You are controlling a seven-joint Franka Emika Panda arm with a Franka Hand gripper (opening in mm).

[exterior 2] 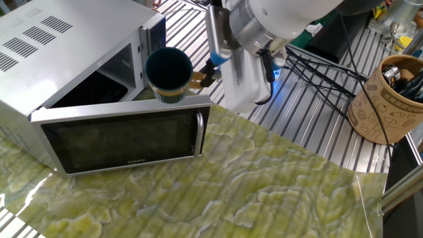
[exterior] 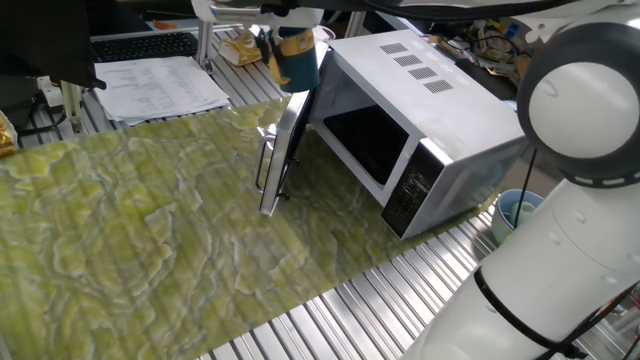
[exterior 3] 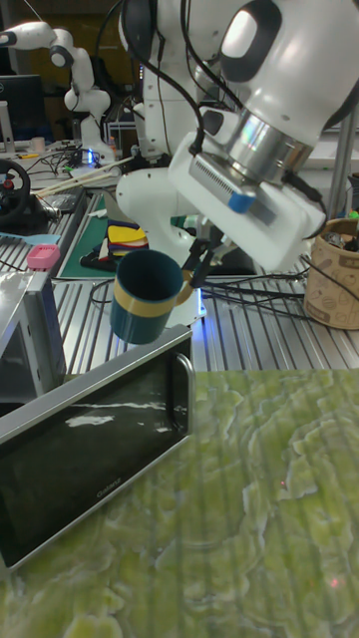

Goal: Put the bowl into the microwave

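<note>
One fixed view: the bowl (exterior: 298, 57) is hanging in the air at top centre of frame, just above the top edge of the open door (exterior: 287, 150) of the microwave (exterior: 420, 110). The gripper is mostly cropped out up there, can't read the jaws from this side. The cavity is showing dark and apparently empty, so the bowl isn't in yet.

The other fixed view: the gripper (exterior 2: 206, 71), upper centre, is pinching the bowl's (exterior 2: 169, 75) yellow-tan handle, jaws closed on it, mouth of the bowl tipped toward the camera. The bowl is sitting over the door's top edge, w/ the cavity opening at left behind it. The door (exterior 2: 125, 135) is standing wide open.

Tall fixed view: the bowl (exterior 3: 148, 296) at centre left, carried by its handle at the fingertips (exterior 3: 198, 267), clear of the door (exterior 3: 95, 454) below it, not touching.

Progress, as a judgement: pick-up is done and the door is already open; carry is underway. Left: getting the bowl past the door edge into the cavity, setting it down, releasing
</note>
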